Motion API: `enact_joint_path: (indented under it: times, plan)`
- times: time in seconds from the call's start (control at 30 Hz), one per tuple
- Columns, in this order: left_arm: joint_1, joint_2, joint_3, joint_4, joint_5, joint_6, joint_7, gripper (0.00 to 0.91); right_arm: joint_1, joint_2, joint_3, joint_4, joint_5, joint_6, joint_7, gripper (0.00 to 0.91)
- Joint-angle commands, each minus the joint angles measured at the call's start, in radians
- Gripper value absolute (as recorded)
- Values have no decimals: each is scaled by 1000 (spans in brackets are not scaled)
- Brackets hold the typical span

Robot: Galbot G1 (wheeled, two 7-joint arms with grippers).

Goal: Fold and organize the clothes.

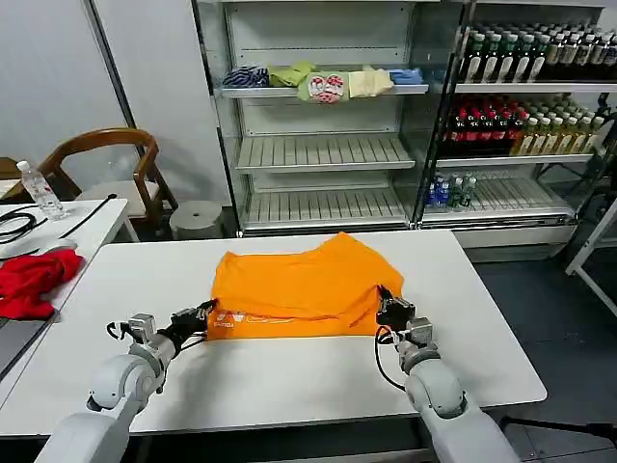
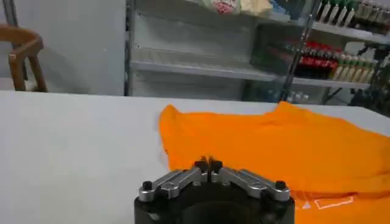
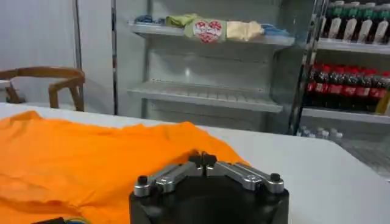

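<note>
orange cloth takes the middle of the white table [image 1: 289, 386] — 1 shirt [image 1: 299, 289], lying mostly flat with its far edge rumpled and white lettering [image 1: 253, 317] along the near edge toward the robot's left.

the left gripper [image 1: 204, 311] sits at the shirt's near left corner, low over the table. its fingers [image 2: 208, 164] are right at the shirt's edge; whether cloth is pinched between them i cannot tell.

the right gripper [image 1: 388, 300] is at the shirt's near right corner, where the fabric rises a little against it. its fingers [image 3: 203, 159] are likewise just at the orange edge — again, cloth between them or not, i cannot tell.

a red garment [image 1: 29, 280] lies on a 2nd table to the left. behind stands a shelf [image 1: 323, 90] with small folded clothes on it.
</note>
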Motion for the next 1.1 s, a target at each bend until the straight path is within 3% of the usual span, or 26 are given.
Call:
enact_joint_path:
  times: [0.03,0.3,0.47,0.57,0.83,0.87,0.93,0.97,1.0,1.03,1.07,1.1]
  plan:
    - [-3,1,-3,16,14,-38,-11,907,62,21,3,-109,-18,16,13,907]
    - [113,39,-47,-99,5,-39,-16,907,-29,-28,44,11,-19,-6,30,907]
    - [207,36,-31,-219,28,46,-85,907,-159,-59,88,114,8,-50,40,907]
    - [208,30,-12,-215,32,52,-129,907,-219,-70,91,147,0,-93,58,907]
    - [195,22,5,-212,37,110,-217,907,-273,-67,111,179,24,-153,46,907]
    - [192,21,4,-210,36,112,-224,907,-282,-69,116,182,25,-152,38,655]
    - [188,21,5,-201,35,112,-240,907,-286,-71,121,186,40,-147,29,0]
    - [186,19,3,-195,33,111,-233,806,-288,-72,122,187,50,-147,30,0]
    - [188,17,2,-193,23,104,-230,252,-288,-71,124,186,52,-147,28,0]
    - [190,15,2,-194,22,101,-230,81,-288,-71,123,184,52,-146,26,0]
    - [195,13,2,-197,20,98,-230,10,-287,-70,122,181,53,-145,23,0]
    - [197,11,2,-199,20,98,-231,10,-287,-70,121,181,53,-145,22,0]
